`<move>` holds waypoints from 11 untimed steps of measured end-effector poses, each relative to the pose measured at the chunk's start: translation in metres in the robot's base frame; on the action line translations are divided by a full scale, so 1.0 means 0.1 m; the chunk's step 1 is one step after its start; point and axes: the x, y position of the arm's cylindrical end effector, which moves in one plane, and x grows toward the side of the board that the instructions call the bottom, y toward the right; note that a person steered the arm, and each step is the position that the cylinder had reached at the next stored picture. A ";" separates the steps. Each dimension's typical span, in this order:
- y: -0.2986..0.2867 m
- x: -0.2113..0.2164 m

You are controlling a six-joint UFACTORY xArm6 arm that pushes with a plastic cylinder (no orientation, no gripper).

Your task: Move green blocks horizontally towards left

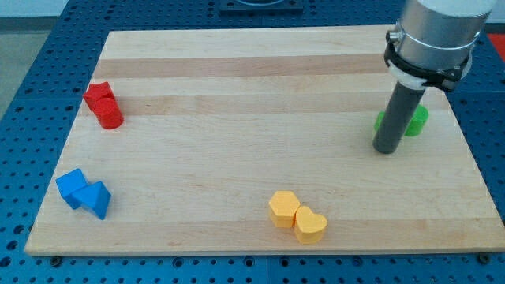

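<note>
The green blocks (417, 120) sit near the view's right edge of the wooden board (237, 71), largely hidden behind the dark rod; their shapes cannot be made out. My tip (384, 149) rests on the board just in front of and slightly left of them, close to or touching the greens.
A red star block (99, 95) and a red cylinder (110, 116) sit at the view's left. Two blue blocks (84, 193) lie at the lower left. A yellow hexagon (283, 208) and a yellow heart (311, 226) lie near the bottom middle.
</note>
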 end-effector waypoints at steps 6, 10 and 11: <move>0.55 -0.42; 0.61 -0.64; 0.44 -0.70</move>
